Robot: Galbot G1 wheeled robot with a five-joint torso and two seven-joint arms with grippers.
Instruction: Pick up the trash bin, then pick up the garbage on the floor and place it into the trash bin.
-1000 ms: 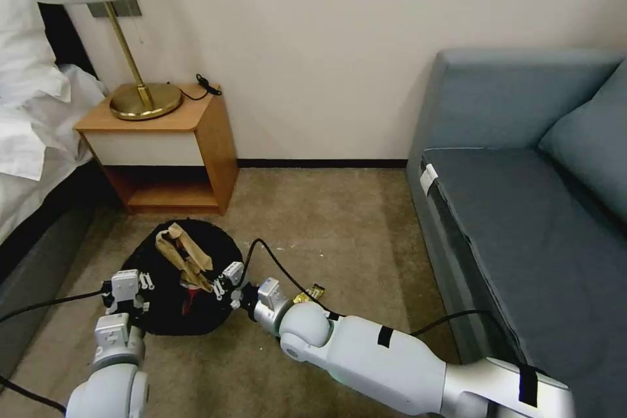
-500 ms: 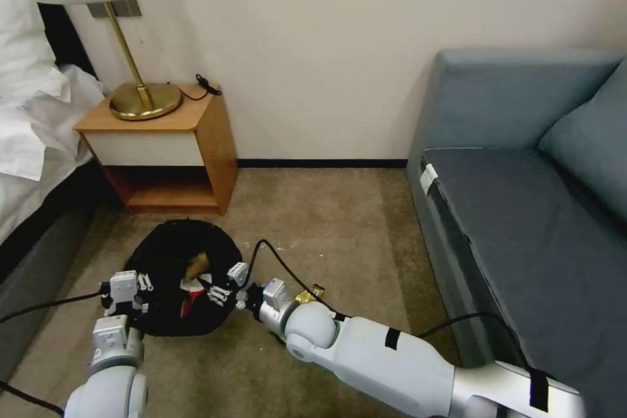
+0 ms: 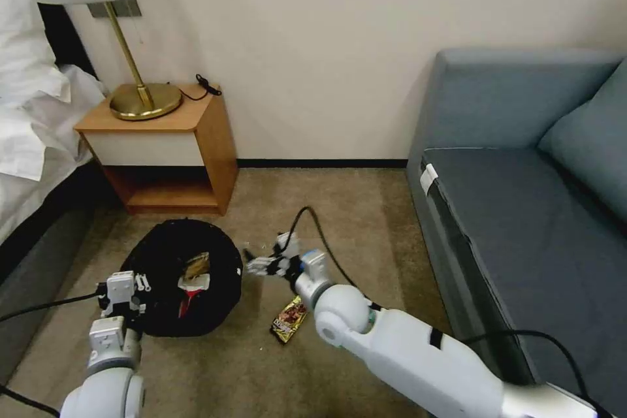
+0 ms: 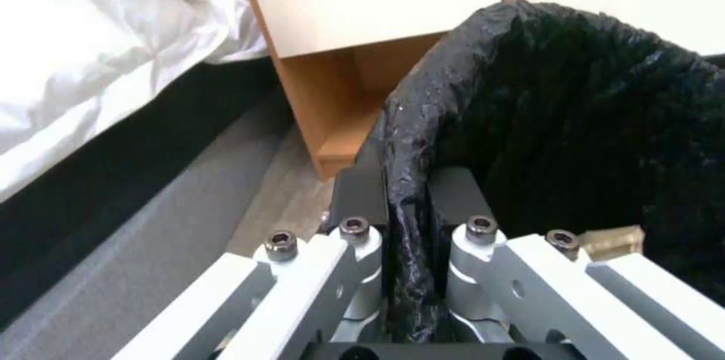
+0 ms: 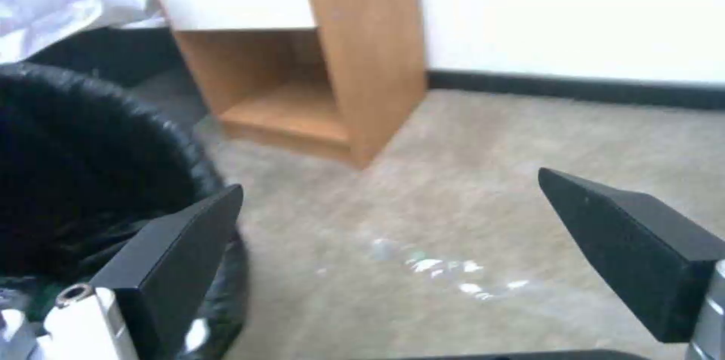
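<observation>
The black trash bin (image 3: 183, 277) stands on the beige carpet floor (image 3: 346, 215) in front of the nightstand. Inside it lie a crumpled brown paper wrapper (image 3: 196, 265) and a red-and-white wrapper (image 3: 192, 285). My left gripper (image 3: 130, 294) is shut on the bin's near-left rim; the left wrist view shows its fingers (image 4: 362, 196) pinching the black liner (image 4: 574, 122). My right gripper (image 3: 252, 262) hangs open and empty just right of the bin, low over the carpet, with its pads (image 5: 178, 252) wide apart. A gold-brown snack wrapper (image 3: 289, 319) lies on the floor beneath the right arm.
A wooden nightstand (image 3: 170, 150) with a brass lamp (image 3: 140, 95) stands behind the bin. A bed (image 3: 32, 144) runs along the left and a blue-grey sofa (image 3: 522, 209) along the right. Small shiny specks (image 5: 430, 266) lie on the carpet between them.
The brown paper wrapper left my right gripper and dropped into the bin. The right gripper then pulled out to the right, uncovering the snack wrapper. The left gripper kept its hold.
</observation>
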